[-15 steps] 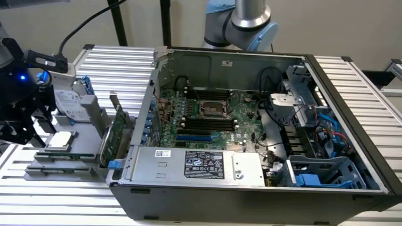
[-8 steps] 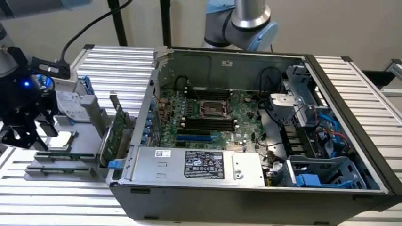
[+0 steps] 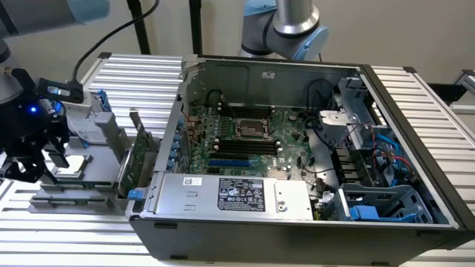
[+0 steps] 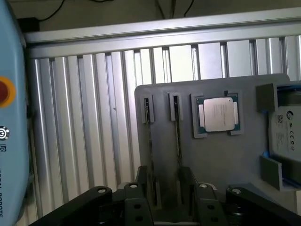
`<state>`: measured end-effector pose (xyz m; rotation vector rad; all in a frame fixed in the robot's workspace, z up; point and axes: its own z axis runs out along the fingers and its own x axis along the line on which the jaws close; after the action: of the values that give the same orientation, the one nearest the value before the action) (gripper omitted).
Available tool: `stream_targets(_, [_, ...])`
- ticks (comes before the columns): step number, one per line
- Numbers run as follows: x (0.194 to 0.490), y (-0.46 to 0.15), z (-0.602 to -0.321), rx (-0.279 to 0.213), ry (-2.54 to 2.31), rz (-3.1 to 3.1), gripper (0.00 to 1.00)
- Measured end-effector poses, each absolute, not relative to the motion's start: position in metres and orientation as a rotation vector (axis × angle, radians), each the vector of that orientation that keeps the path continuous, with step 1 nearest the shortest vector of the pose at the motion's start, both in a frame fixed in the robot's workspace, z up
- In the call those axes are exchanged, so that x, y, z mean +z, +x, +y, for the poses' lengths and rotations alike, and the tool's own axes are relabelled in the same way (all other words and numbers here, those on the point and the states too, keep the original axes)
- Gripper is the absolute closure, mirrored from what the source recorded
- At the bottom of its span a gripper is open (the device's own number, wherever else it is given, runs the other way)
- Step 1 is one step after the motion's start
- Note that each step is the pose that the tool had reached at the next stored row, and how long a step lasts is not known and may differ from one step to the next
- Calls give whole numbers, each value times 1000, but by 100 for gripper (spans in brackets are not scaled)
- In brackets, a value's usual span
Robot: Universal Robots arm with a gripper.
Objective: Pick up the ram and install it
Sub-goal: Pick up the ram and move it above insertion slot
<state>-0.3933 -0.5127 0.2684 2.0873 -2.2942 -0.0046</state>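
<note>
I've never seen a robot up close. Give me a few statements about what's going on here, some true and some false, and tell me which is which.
1. The computer case lies open, with its motherboard in view. True.
2. The hand is reaching inside the case. False: it is outside the case, over the grey holder at the exterior view's left.
3. The silver processor chip lies in a square pocket of the holder. True.
4. The green expansion card is plugged into the motherboard. False: it stands upright at the holder, outside the case.
5. Two ram sticks sit on edge in narrow slots of the holder. True.
</note>
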Motion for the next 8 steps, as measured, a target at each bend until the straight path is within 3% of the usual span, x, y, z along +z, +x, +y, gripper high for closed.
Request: stream_targets(8, [258,-397,-529,-1,2106,-2302,0])
